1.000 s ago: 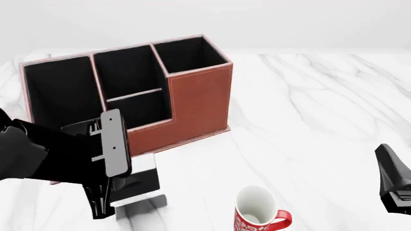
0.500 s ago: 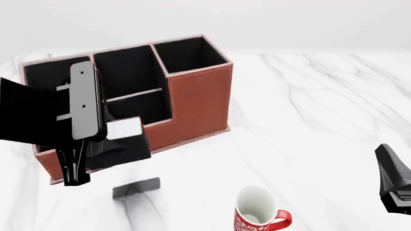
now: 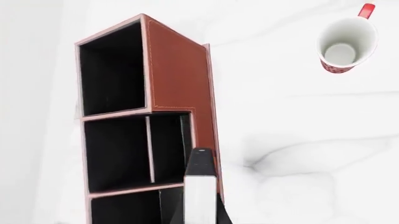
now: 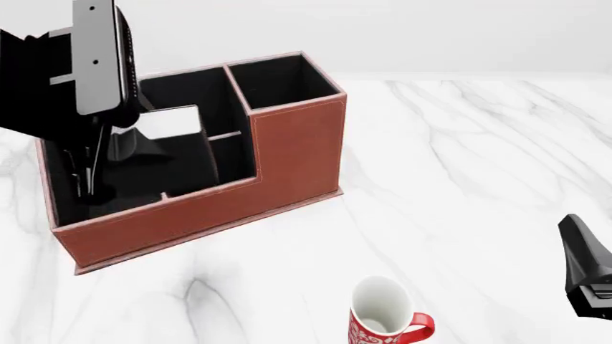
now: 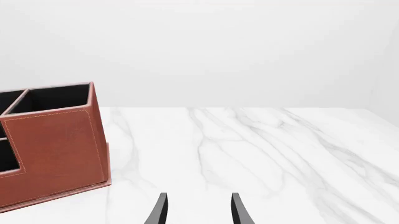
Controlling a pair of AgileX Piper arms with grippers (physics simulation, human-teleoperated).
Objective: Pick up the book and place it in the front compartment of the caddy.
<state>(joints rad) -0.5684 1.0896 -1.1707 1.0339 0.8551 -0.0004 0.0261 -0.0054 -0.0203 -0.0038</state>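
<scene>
My left gripper (image 4: 103, 170) is shut on the book (image 4: 170, 147), a thin black book with a white page edge, and holds it in the air above the reddish-brown caddy (image 4: 287, 154). In the left wrist view the book (image 3: 200, 193) hangs edge-on between the fingers (image 3: 201, 215), over the caddy's (image 3: 177, 79) low outer wall, where the middle section meets the large end cell. The front compartment (image 4: 186, 92) lies on the near side of the crossbar, against the tall wall, and also shows in the left wrist view (image 3: 115, 154). My right gripper (image 5: 198, 212) is open and empty, low at the right (image 4: 585, 272).
A red-and-white mug (image 4: 383, 315) stands upright on the white marble table (image 4: 459, 165) near the front edge, right of the caddy; it also shows in the left wrist view (image 3: 346, 44). The caddy's tall square end cell (image 4: 282, 79) is at the far right.
My left gripper has risen with the book from table height in front of the caddy, and moved back and left to above it. The right arm has not moved.
</scene>
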